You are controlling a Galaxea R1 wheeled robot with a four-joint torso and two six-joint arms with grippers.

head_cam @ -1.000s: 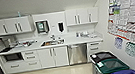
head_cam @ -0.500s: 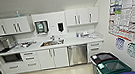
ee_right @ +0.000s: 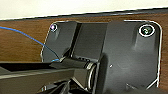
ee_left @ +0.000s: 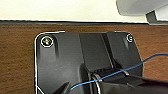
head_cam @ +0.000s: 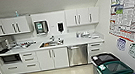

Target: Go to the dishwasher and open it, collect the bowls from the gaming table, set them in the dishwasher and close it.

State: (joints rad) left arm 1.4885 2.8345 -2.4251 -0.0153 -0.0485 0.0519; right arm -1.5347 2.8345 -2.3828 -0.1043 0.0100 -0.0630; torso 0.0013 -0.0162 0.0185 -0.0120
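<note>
dishwasher, steel-fronted, bar handle on top, door closed under the counter; finger states unreadable.

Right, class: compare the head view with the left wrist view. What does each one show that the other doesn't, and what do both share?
Head view alone: a kitchenette with the closed dishwasher under the counter, a sink, white cabinets, recycling bins and wall posters. Left wrist view alone: the robot's dark plate, a blue cable and a brown wooden surface. Both share a pale floor.
</note>
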